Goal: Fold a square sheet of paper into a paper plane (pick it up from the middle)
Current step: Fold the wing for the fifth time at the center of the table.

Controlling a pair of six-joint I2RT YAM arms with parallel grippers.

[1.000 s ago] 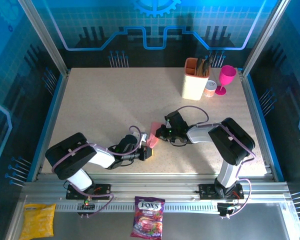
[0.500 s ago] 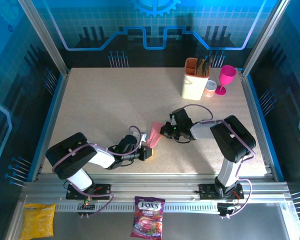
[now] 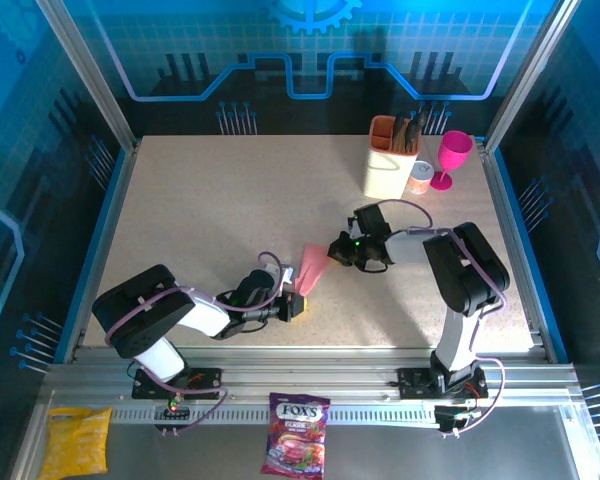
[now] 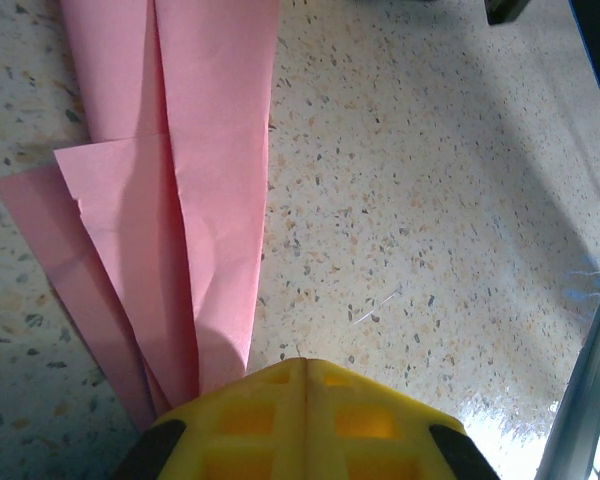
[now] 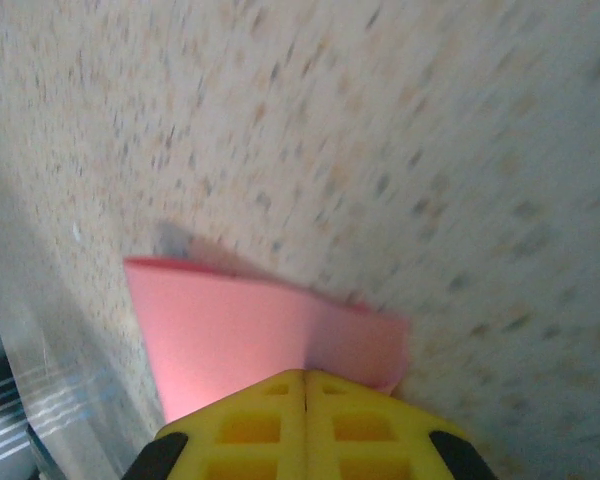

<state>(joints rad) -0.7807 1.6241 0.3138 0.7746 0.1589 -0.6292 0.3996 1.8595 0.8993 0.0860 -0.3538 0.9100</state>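
Sliding toward 2 o'clock, my right end effector [image 3: 334,251] rubs along the paper plane [image 3: 311,268]. My left end effector [image 3: 298,304] presses it down.

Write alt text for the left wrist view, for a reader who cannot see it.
A folded pink paper plane lies on a speckled table, its layers fanning out to the left. Its narrow end runs under the left gripper, whose yellow fingers are shut together at the bottom edge of the picture.
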